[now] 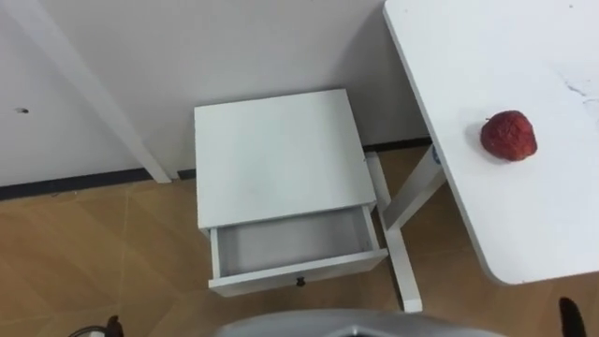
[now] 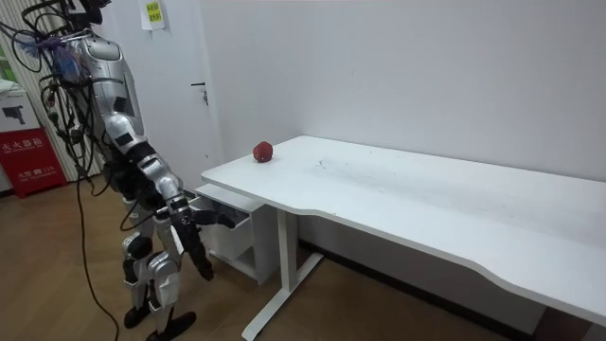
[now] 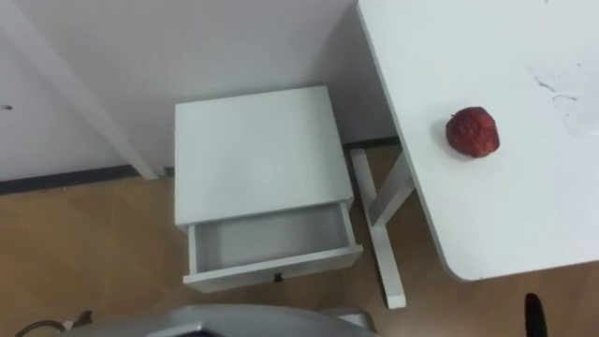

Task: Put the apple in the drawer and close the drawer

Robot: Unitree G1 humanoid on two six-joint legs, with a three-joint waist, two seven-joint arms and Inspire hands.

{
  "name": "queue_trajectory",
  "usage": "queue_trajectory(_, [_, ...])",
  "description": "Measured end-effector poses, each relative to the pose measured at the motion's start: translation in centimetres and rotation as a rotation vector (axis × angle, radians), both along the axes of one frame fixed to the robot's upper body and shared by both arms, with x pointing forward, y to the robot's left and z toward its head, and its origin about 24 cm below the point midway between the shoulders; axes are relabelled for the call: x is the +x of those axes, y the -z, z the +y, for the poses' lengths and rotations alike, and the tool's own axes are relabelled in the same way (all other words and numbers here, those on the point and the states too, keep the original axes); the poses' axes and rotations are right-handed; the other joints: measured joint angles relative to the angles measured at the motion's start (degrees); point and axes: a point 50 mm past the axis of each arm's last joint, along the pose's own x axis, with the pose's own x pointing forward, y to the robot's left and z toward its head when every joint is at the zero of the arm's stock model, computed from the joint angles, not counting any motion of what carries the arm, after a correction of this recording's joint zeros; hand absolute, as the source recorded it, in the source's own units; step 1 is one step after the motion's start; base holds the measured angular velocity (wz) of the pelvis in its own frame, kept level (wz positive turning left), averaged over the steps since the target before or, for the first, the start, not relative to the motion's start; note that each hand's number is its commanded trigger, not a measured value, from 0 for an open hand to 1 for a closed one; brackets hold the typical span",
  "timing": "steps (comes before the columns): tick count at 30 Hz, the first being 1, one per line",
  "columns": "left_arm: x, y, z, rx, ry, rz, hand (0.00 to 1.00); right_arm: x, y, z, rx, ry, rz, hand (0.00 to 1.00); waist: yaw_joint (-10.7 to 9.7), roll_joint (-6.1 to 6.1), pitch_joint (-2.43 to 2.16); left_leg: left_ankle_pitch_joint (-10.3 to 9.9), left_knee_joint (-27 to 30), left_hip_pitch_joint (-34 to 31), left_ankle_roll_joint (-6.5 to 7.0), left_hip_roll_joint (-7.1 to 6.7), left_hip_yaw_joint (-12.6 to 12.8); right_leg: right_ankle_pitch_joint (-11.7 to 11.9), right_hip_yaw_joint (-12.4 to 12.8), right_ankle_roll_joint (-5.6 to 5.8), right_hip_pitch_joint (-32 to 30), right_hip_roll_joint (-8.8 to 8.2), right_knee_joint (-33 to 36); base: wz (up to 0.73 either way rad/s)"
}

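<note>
Upper right of the eye view, I see the apple (image 1: 509,136) resting on the white table (image 1: 524,215), near its rounded end. At centre frame the drawer (image 1: 290,245) of the small white cabinet (image 1: 276,154) stands pulled open, just left of the table leg. Over at the room view's left, my robot stands facing the cabinet, its right hand (image 2: 196,248) hanging low near the drawer front. My right hand is a dark sliver at the lower right edge. Its fingers are set fully open, but I cannot tell how my left hand's fingers are set
</note>
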Motion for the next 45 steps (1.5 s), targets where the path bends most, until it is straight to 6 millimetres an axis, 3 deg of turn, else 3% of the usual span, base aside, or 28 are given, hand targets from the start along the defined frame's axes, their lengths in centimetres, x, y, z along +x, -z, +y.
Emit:
queue_trajectory(8, [0.9, -0.7, 1.1, 0.031, -0.032, -0.076, 0.00, 4.5, -7.0, -5.2, -0.259, 0.094, -0.145, 0.00, -0.6, -0.53, 0.17, 0.0, 0.0, -2.1, 0.01, 0.03, 0.4, 0.0, -0.1, 0.04, -2.2, 0.02, 0.8, 0.01])
queue_trajectory(12, [1.2, -0.9, 1.3, 0.033, -0.018, -0.097, 0.00, 5.9, -9.1, -6.0, -0.366, 0.055, -0.069, 0.00, 0.2, -1.22, 0.22, 0.0, 0.0, -3.5, 0.02, 0.03, 0.1, 0.0, -0.1, 0.04, -3.6, 0.04, 1.5, -0.01])
queue_trajectory(17, [1.2, -0.8, 1.2, 0.029, -0.020, -0.103, 0.00, 8.6, -13.4, -6.3, -0.578, -0.011, -0.006, 0.00, 0.4, -1.01, 0.31, 0.0, 0.0, -3.6, 0.02, -0.13, -0.9, 0.1, -0.2, 0.16, -3.6, 0.22, 1.6, 0.03])
queue_trajectory(20, [1.6, -0.8, 0.9, 0.019, 0.011, -0.108, 0.00, 10.2, -14.6, -6.1, -0.697, -0.102, 0.078, 0.00, 0.9, -0.70, 0.37, 0.0, 0.0, -3.6, 0.02, -0.12, -0.7, 0.1, -0.2, 0.22, -3.6, 0.03, 1.5, 0.00])
queue_trajectory(29, [1.2, -0.4, 0.4, -0.013, 0.032, -0.070, 0.00, 12.4, -16.2, -4.8, -0.943, -0.302, 0.249, 0.00, 3.3, 0.01, 0.25, 0.1, 0.0, -4.2, 0.23, -0.06, -1.0, 0.1, -1.2, 0.18, -4.5, -0.08, 1.5, 0.03])
queue_trajectory(35, [1.1, -0.3, 0.0, -0.041, 0.059, -0.053, 0.00, 14.7, -16.0, -3.0, -1.079, -0.595, 0.275, 0.00, 4.0, -0.46, 0.34, 0.2, -0.1, -3.9, 0.33, -0.04, -1.0, 0.2, -1.4, 0.15, -4.1, -0.09, 1.5, 0.02])
queue_trajectory(45, [1.2, -0.3, 0.0, -0.038, 0.058, -0.044, 0.00, 15.8, -13.9, -1.2, -1.086, -0.939, 0.271, 0.00, 5.1, -0.73, 0.31, 0.2, -0.1, -3.6, 0.33, -0.01, -1.1, 0.2, -1.8, 0.14, -3.7, -0.18, 1.4, 0.00])
